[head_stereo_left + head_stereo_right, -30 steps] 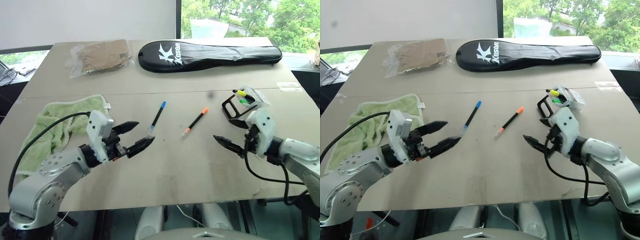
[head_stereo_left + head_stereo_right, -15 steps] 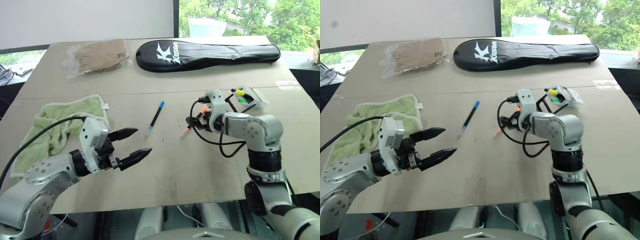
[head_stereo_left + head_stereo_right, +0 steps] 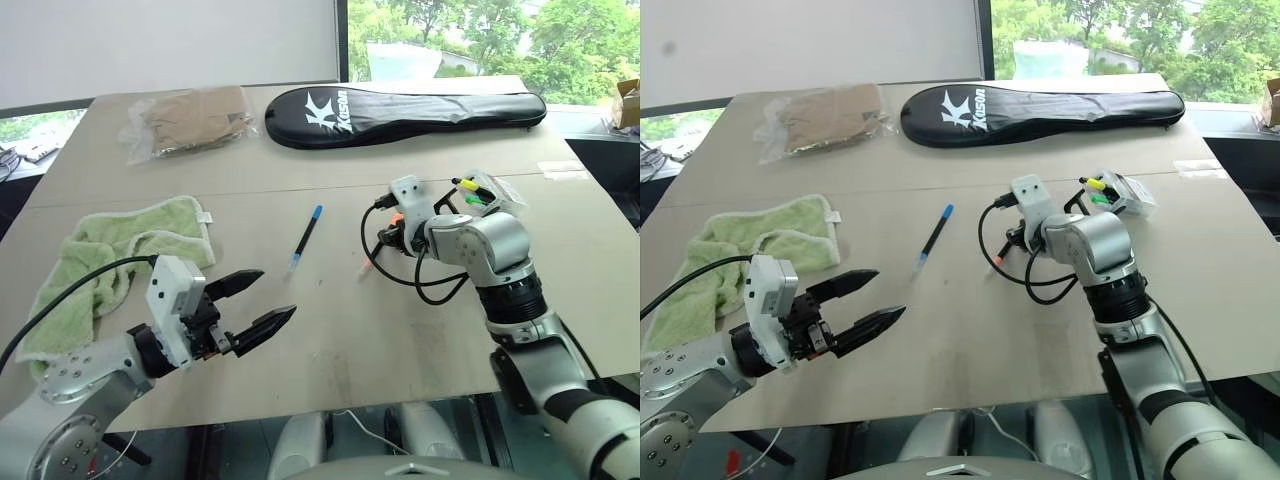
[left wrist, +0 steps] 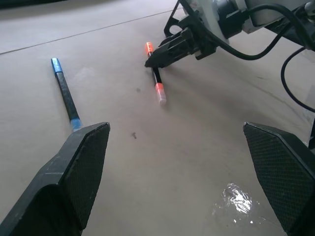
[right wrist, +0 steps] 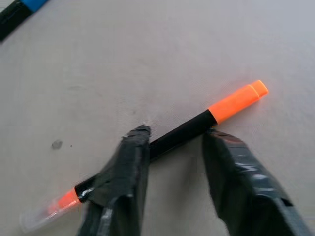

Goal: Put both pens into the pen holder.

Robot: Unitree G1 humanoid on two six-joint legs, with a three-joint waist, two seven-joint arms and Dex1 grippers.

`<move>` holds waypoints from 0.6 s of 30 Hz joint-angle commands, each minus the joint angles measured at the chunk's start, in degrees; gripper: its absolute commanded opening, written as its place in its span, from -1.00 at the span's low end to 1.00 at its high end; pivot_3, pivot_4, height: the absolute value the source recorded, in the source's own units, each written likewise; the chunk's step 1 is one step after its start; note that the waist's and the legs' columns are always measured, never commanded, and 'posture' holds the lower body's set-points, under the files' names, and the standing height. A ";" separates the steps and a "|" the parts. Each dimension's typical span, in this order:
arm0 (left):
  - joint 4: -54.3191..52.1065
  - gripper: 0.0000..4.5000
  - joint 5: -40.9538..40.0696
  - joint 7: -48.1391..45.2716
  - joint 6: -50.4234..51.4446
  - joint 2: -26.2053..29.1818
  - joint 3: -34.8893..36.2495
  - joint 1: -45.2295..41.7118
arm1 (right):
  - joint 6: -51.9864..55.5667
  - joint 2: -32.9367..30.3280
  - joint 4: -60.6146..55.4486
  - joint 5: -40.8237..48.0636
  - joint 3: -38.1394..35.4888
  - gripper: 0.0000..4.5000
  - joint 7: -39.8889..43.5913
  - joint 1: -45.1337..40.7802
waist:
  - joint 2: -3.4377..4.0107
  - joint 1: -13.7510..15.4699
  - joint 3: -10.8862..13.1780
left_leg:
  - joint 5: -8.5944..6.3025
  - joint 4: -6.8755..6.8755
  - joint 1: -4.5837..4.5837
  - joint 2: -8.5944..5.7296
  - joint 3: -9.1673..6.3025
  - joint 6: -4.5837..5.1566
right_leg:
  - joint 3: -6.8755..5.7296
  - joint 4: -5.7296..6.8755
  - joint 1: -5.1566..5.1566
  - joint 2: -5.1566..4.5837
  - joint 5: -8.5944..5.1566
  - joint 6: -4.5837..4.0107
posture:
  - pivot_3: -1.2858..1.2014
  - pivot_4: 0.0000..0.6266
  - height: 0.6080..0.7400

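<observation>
The orange-capped pen point(image 5: 184, 130) lies flat near the middle of the table, its pale tip point(image 3: 366, 268) sticking out below my right gripper point(image 3: 383, 240). That gripper points steeply down and is closing on the black barrel, one fingertip point(image 5: 135, 142) on each side. The blue-capped pen point(image 3: 306, 238) lies loose a little to the left. My left gripper point(image 3: 275, 292) hovers open and empty above the near table, short of the blue pen. The clear pen holder point(image 3: 490, 193) with its black wire frame stands just right of my right arm and holds a yellow and a green marker.
A crumpled green towel point(image 3: 110, 240) lies at the left. At the far side rest a plastic bag of brown material point(image 3: 190, 112) and a long black racket bag point(image 3: 400, 105). Cables point(image 3: 420, 285) loop from my right wrist over the table.
My right gripper swung in from the right to the orange pen, tilted down and began closing on its barrel. My left gripper drew back slightly and stayed open.
</observation>
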 commanded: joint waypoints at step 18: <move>-1.04 1.00 2.42 0.41 -3.82 -0.13 0.56 1.32 | 12.38 7.65 6.65 -4.22 -14.00 0.17 3.21 -5.62 | 0.08 0.27 0.05 | 0.12 -0.05 -0.54 0.00 -0.07 -0.21 | -0.07 -0.15 -0.39 -0.05 0.00 0.00 | 0.03 -0.52 1.00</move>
